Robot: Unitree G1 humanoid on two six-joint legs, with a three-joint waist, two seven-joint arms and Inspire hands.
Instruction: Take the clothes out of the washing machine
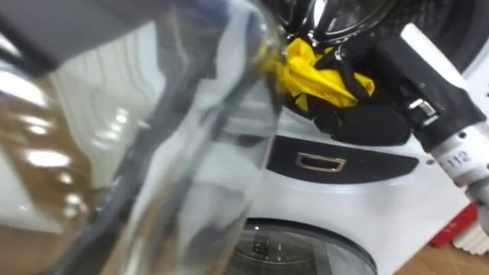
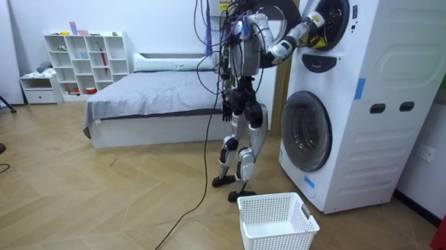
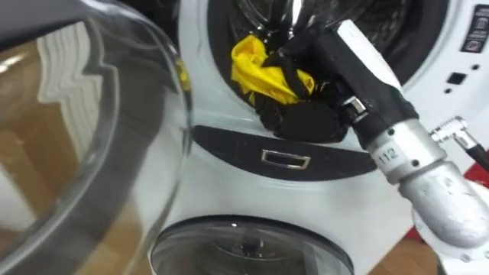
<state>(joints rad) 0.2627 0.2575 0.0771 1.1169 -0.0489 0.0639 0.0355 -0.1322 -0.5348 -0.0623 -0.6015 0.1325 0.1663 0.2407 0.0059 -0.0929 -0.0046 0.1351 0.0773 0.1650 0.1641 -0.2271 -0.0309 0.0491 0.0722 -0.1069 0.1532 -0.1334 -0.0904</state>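
Right hand (image 3: 306, 118) is at the lip of the upper drum of the washing machine (image 2: 361, 109), fingers clamped on the yellow cloth (image 3: 256, 72). The cloth is bunched at the drum mouth, just below the hand. The open glass door (image 3: 92, 137) is swung out on the left. The robot stands close in front of the machine, with the white basket (image 2: 275, 223) on the floor near its feet.
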